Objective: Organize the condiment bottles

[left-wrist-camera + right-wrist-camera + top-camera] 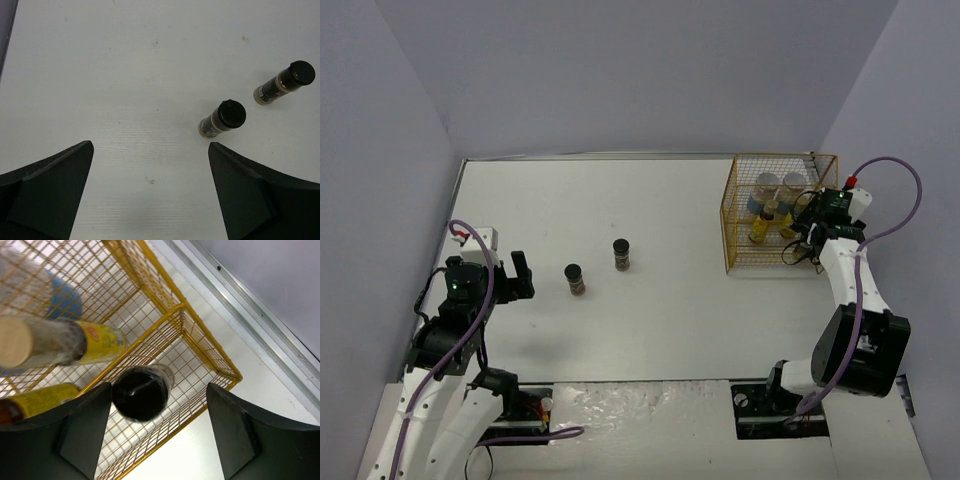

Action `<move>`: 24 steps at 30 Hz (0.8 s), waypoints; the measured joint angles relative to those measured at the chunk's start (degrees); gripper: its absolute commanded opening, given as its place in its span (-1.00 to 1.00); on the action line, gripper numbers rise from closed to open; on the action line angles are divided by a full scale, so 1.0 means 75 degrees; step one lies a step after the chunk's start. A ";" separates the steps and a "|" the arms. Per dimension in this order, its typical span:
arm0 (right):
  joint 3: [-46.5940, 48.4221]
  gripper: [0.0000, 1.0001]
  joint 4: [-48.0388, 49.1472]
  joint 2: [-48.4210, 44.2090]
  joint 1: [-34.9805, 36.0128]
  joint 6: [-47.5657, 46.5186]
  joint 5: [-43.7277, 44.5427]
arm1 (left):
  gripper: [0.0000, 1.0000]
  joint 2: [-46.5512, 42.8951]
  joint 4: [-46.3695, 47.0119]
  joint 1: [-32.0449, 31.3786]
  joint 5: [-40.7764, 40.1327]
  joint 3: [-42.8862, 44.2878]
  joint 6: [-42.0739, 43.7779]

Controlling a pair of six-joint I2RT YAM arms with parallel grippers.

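Two short dark jars with black lids stand on the white table, one [576,279] just right of my left gripper [518,275] and one [621,253] farther right. In the left wrist view they are the near jar [223,118] and the far jar [284,83], ahead and right of my open, empty left gripper [151,150]. My right gripper [800,240] hangs open over the gold wire basket [730,215]. Between its fingers, close to the left one, stands a third dark jar [141,392]. Two yellow bottles [95,342] [40,400] and two silver-lidded jars [767,183] [794,183] stand in the basket.
The basket's rim [150,335] crosses the right wrist view and its corner [235,375] lies close to the back wall's edge strip [260,320]. Grey walls enclose the table on three sides.
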 measured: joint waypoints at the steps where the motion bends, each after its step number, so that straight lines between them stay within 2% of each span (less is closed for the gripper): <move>1: 0.0035 0.52 -0.0090 -0.0108 0.0017 0.0000 -0.0067 | 0.94 0.0017 0.0000 0.0000 0.0003 0.0000 0.0000; 7: 0.0885 0.70 -0.0662 -0.0731 0.0453 -0.0222 -0.0250 | 0.94 0.0127 0.0006 0.0000 0.0003 0.0000 0.0000; 10: 0.1469 0.78 -0.0700 -0.1171 0.1331 -0.0536 -0.0345 | 0.94 0.0182 0.0020 0.0003 0.0017 0.0000 0.0003; 16: 0.2182 0.92 -0.0627 -0.1470 0.3273 -0.1558 -0.1401 | 0.94 0.0242 0.0041 0.0006 0.0067 0.0000 0.0003; 20: 0.2390 0.96 -0.0497 -0.0606 0.4917 -0.2150 -0.2014 | 0.94 0.0260 0.0043 0.0006 0.0093 0.0000 0.0006; 24: 0.2590 0.97 -0.0415 0.0777 0.6064 -0.2497 -0.2504 | 0.94 0.0265 0.0041 0.0008 0.0117 0.0000 0.0006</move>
